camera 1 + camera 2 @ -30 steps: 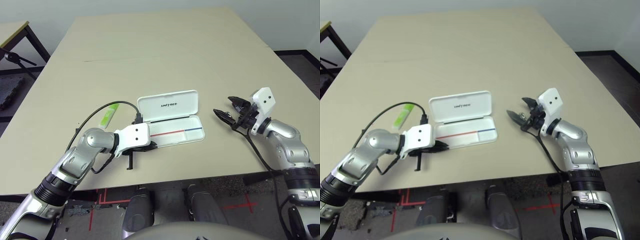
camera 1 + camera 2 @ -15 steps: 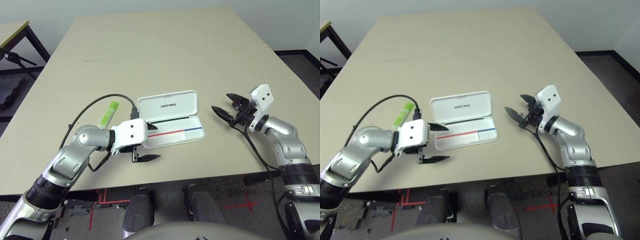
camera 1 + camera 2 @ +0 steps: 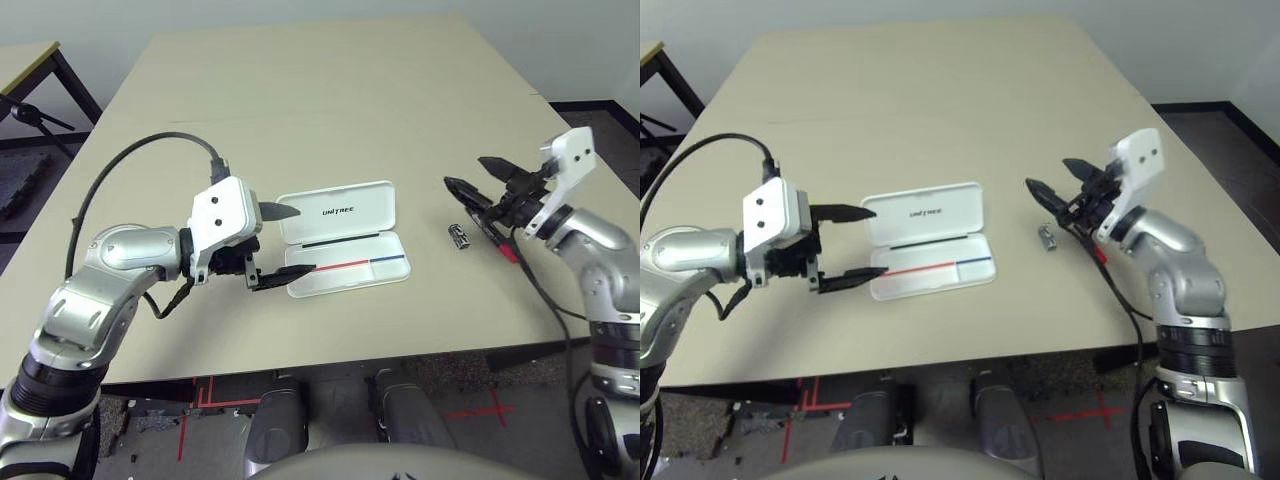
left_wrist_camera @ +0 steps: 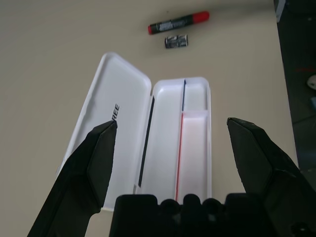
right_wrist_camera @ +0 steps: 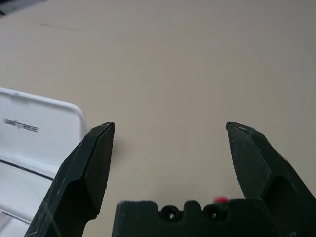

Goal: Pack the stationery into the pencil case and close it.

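Note:
The white pencil case (image 3: 336, 209) lies open at the table's middle, its lid marked UNITREE (image 4: 114, 118) folded back. Its tray (image 3: 352, 273) shows a red-and-blue line. My left gripper (image 3: 284, 243) hovers open just left of the case, fingers pointing at it, nothing between them. A small silver-and-black metal piece (image 3: 459, 236) lies right of the case, also seen in the left wrist view (image 4: 177, 41). A black marker with a red cap (image 4: 177, 22) lies just beyond it, partly under my right arm (image 3: 1100, 255). My right gripper (image 3: 478, 177) is open and empty above these two.
A black cable (image 3: 130, 165) loops from my left wrist over the table's left part. Bare table stretches behind the case (image 3: 330, 90). The table's front edge (image 3: 350, 355) runs close below the tray. Floor and a dark stand (image 3: 30, 120) lie off the left side.
My left gripper opened and lifted off the tray's left end. My right gripper rose and moved right, uncovering the metal piece and the marker.

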You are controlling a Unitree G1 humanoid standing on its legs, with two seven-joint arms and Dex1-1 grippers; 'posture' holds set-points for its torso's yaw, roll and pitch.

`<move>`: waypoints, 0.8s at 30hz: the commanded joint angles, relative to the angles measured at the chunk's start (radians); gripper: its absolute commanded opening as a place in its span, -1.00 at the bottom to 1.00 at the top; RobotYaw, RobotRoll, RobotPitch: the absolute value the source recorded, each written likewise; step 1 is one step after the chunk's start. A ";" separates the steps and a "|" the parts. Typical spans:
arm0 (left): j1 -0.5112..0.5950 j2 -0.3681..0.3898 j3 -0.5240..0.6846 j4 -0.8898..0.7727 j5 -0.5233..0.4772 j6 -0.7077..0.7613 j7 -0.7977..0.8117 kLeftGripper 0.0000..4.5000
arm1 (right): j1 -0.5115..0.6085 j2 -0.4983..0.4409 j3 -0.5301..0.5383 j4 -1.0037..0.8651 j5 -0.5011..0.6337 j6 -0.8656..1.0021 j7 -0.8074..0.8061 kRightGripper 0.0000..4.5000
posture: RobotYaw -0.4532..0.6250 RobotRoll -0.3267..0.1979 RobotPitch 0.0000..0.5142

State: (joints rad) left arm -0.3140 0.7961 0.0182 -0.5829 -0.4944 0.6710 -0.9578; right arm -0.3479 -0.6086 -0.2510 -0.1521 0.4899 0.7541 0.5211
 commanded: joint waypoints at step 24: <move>-0.022 -0.028 -0.036 -0.094 -0.116 0.091 0.122 0.99 | -0.307 -0.253 0.403 0.351 -0.122 0.447 0.119 1.00 | -0.17 0.25 -0.59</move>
State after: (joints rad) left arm -0.3449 0.7641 -0.0126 -0.6541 -0.5982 0.7465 -0.8473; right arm -0.6439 -0.8600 0.1229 0.1640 0.3907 1.2143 0.6162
